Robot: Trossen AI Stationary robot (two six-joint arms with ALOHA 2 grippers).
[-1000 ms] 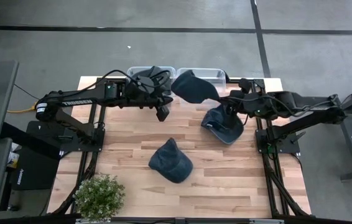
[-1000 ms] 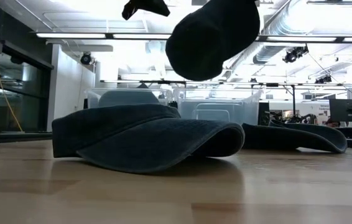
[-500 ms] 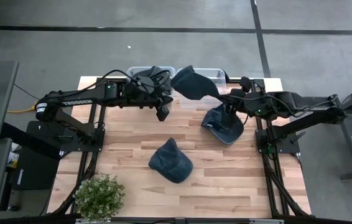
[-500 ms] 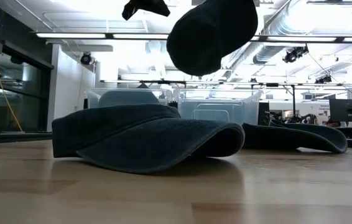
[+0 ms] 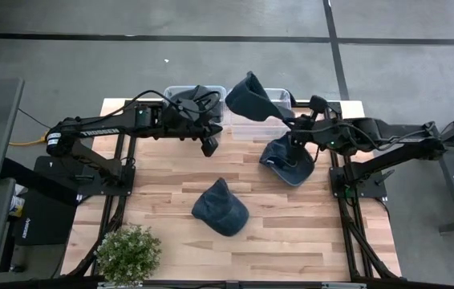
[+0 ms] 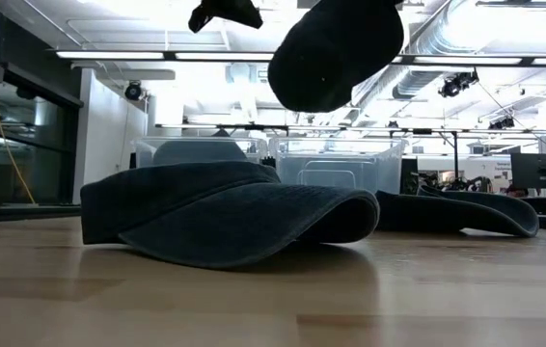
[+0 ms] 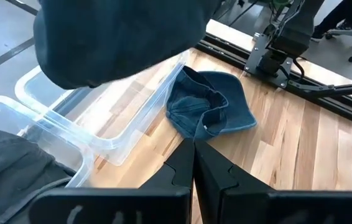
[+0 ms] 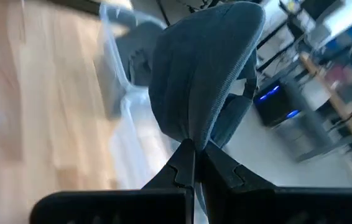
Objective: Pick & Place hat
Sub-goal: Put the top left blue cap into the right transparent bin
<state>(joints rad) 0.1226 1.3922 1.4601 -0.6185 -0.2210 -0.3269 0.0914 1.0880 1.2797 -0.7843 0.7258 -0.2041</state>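
One hat carried, two left
Our right claw (image 8: 193, 147) pinches a hat (image 5: 251, 98) over the right bin (image 5: 279, 96); two hats (image 5: 220, 207) lie on the table (image 5: 155, 177); left claw (image 7: 193, 149) closed, empty.

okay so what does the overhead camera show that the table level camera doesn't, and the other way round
Only the high view shows both arms, the potted plant at the table's near-left corner, a hat in the left bin, and the right jaws gripping the lifted hat over the right bin; the left jaws hang shut near the bins.

Only the low view shows the room behind: ceiling lights, ducts, desks.

Both show the lifted hat, the hat mid-table, the other hat beneath the right arm, and both clear bins.
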